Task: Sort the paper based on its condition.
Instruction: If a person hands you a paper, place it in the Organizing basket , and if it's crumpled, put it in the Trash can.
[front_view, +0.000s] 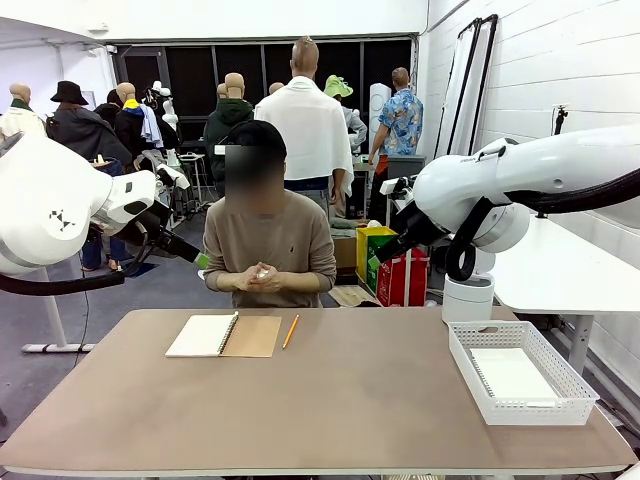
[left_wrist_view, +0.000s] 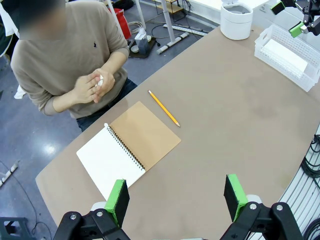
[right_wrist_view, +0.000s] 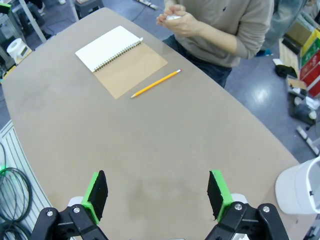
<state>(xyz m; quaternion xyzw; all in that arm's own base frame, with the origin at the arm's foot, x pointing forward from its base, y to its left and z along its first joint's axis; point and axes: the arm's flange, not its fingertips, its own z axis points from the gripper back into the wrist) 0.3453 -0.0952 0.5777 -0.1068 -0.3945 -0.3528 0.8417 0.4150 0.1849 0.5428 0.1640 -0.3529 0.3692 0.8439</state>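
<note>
Two white, rounded arm housings are seen at the left and right of the front frame, banded with black joints and black cables. Black fingers (left_wrist_view: 118, 202) tipped with green pads (right_wrist_view: 216, 192) are shown at the wrist frames' bottom edge, fastened with silver screws. A beige long-sleeved sweater (front_view: 270, 240) is worn by the person at upper centre.

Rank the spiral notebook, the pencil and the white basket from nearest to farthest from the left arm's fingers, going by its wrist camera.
Measured from the left gripper:
1. Spiral notebook: just ahead of the fingers, lying open on the table.
2. Pencil: just beyond the notebook's brown cover.
3. White basket: farthest, at the table's far corner, with white paper inside.
</note>
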